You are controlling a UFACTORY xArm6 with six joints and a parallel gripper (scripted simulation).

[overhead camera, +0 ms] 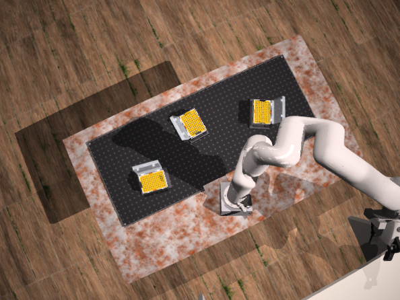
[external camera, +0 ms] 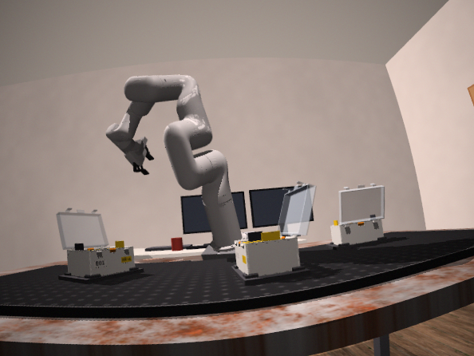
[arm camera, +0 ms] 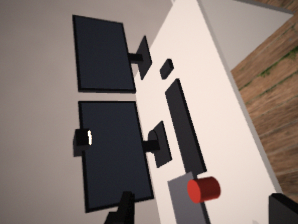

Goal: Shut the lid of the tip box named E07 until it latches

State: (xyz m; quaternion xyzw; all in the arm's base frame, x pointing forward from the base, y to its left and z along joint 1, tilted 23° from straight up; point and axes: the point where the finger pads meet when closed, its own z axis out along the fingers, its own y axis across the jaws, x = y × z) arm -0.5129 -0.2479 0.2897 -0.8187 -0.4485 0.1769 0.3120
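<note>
Three white tip boxes with yellow tip racks stand on the black board, each with its clear lid upright and open. One box (overhead camera: 262, 112) (external camera: 100, 261) shows a white sticker toward the exterior camera, too small to read surely; its lid (overhead camera: 278, 109) (external camera: 81, 229) stands open. The middle box (overhead camera: 192, 122) (external camera: 267, 255) has its lid (overhead camera: 177, 126) (external camera: 297, 211) open. The third box (overhead camera: 153, 181) (external camera: 357, 232) has its lid (overhead camera: 148, 167) (external camera: 361, 205) open. My gripper (overhead camera: 384, 240) (external camera: 144, 164) (arm camera: 202, 217) is open and empty. It hangs high in the air behind the table, far from all boxes.
The black perforated board (overhead camera: 229, 84) (external camera: 179, 287) lies on a rust-mottled table (overhead camera: 175, 242) (external camera: 279, 315). The arm's base (overhead camera: 236, 203) stands at the board's edge. A white desk (arm camera: 210, 60) with two monitors (external camera: 271, 205) (arm camera: 112, 150), a keyboard and a red cup (external camera: 176, 243) (arm camera: 203, 190) lies below the gripper.
</note>
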